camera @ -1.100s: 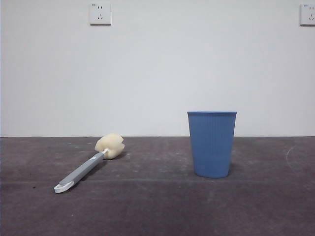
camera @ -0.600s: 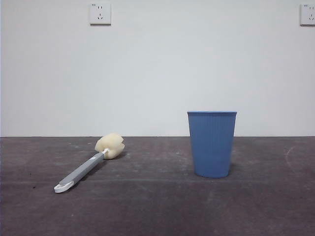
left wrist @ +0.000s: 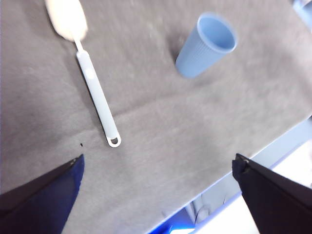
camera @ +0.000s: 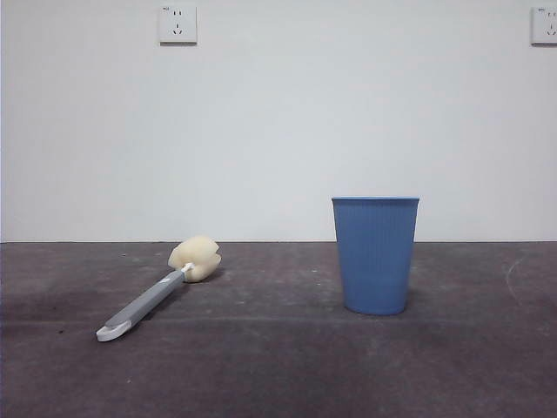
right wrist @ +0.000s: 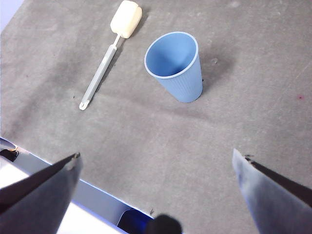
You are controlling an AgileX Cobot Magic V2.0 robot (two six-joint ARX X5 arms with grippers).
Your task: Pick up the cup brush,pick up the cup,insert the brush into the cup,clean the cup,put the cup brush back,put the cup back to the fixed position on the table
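We begin with the left gripper (left wrist: pixel 158 168): its two black jaws stand wide apart and hold nothing. Between them we see only the bare table (left wrist: pixel 161 131), and the gripper hangs high above it. The cup brush (left wrist: pixel 92 83) lies flat on the table, well away from these jaws. Its white tip with a small loop points toward the gripper, and its sponge head points away. This picture is a little blurred near the sponge.

The right gripper (right wrist: pixel 156 163) is the same: the jaws are spread far from each other and they are empty. It also hangs high over the table, near the table's front edge, not touching anything. From this wrist camera we look down into the cup (right wrist: pixel 175 66), which stands upright with its mouth open to the top. We can see the inside is blue, and nothing is in it.

In the front view no arm shows. The cup (camera: pixel 375 254) stands upright on the table (camera: pixel 278 366), to the right of the middle. The cup brush (camera: pixel 161 290) lies to the left, well apart from the cup. Its cream-yellow sponge head is at the far end, nearer the wall, and the grey handle runs slantwise toward the camera and to the left, ending in the white tip.

On the white wall behind the table there are two sockets (camera: pixel 177 24), one at the upper left and one at the upper right corner.
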